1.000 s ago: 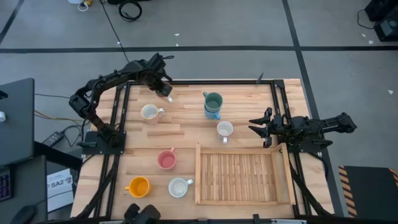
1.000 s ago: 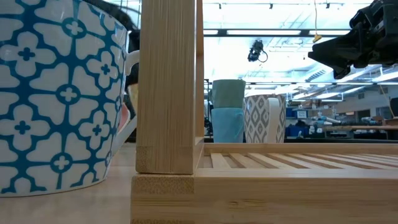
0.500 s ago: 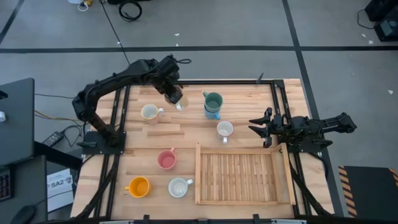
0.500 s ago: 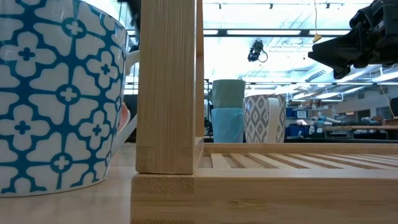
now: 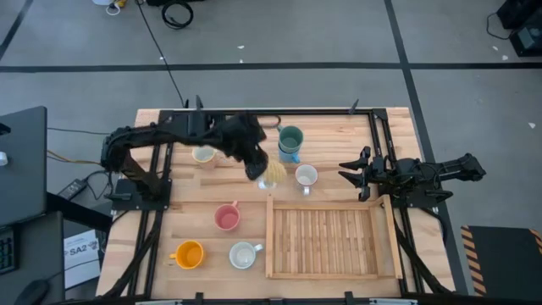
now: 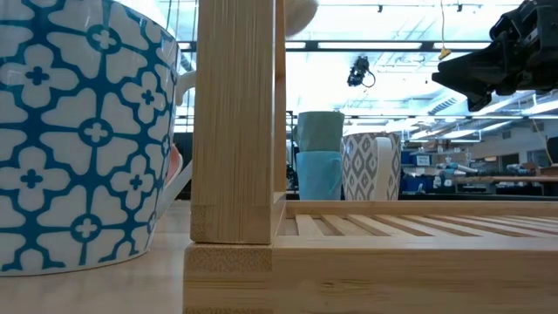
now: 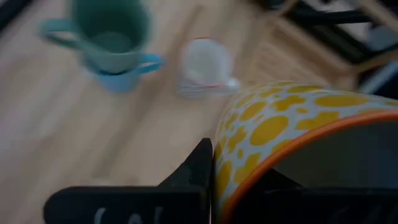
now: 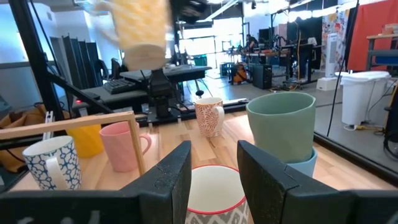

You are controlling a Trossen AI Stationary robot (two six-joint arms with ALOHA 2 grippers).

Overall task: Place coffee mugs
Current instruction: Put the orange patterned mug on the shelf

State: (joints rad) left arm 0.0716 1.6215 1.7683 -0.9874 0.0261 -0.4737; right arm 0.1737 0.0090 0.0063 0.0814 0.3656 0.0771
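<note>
1. Your left end effector (image 5: 261, 169) hangs over the middle of the desk (image 5: 339, 123), clamped on a yellow-spotted mug (image 5: 269, 177). It holds the mug in the air just beyond the far left corner of the slatted tray (image 5: 322, 241).
2. Your right end effector (image 5: 360, 174) waits at the desk's right edge with its fingers apart, holding nothing.
3. Risk one: the carried mug hangs just beside the red-rimmed white mug (image 5: 306, 176). Drift towards the right edge and you would likely clip it.
4. Risk two: the green mug (image 5: 290, 136) sits stacked in the blue mug (image 5: 289, 155), near the far edge. That stack looks top-heavy — a brush from the arm's elbow or wrist could tip it.
5. Risk three: lower too early and the mug's base may catch the tray's raised rail. If the hold is on the rim alone, that knock could twist the mug loose — how deep the hold is cannot be told from here.
6. Count — eight mugs:
   - the yellow-spotted one, in hand
   - one green
   - one blue
   - one red-rimmed white
   - one pale mug (image 5: 203, 154), towards the far left corner
   - one pink mug (image 5: 226, 218)
   - one orange mug (image 5: 188, 254), towards the near left corner
   - one blue-patterned white mug (image 5: 244, 255), near the near edge
7. One tray, with no mug in it; two arms.
</note>
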